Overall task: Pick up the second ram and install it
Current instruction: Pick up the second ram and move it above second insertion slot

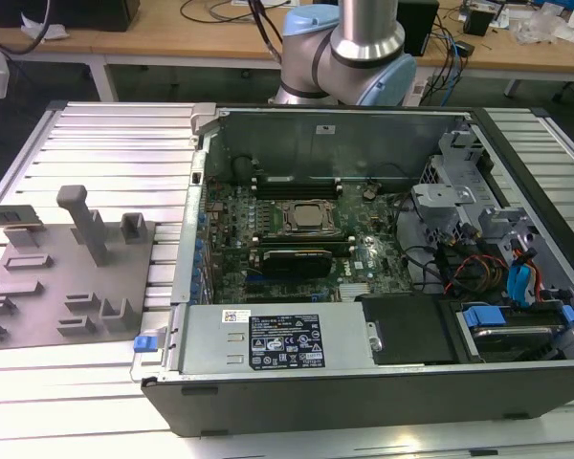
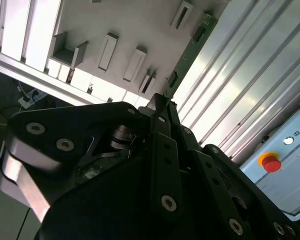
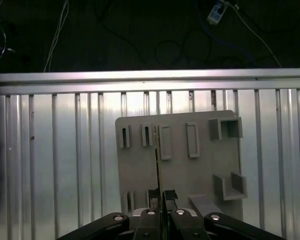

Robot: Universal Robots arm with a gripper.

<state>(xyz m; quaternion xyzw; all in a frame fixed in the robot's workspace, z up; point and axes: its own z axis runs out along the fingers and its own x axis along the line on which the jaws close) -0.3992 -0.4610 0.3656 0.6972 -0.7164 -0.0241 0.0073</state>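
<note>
Gripper (image 3: 161, 196) closed on the second ram (image 2: 186, 56), with the fingers (image 3: 171, 196) clamping the stick's two flat faces near the middle. The stick was still over the grey fixture plate (image 3: 182, 175). Judged risks: with the hold near the middle, both ends of the board were unsupported. It might pivot or slip between the pads during travel, and so reach the motherboard (image 1: 364, 258) skewed. A skewed or offset stick could strike the wall of the open computer case (image 1: 364, 382). It could also miss the long slots beside the processor socket (image 1: 306, 218), and pressing it down unevenly might bend the board or leave one end unseated. Whether the edge notch faced the right way could not be told. In the second wrist view the second ram appeared as a long, narrow green board bearing small dark chips along its face, projecting straight out from the fingertips. In the first wrist view it was seen edge-on, as a thin dark line running between the fingers and across the plate beneath
</note>
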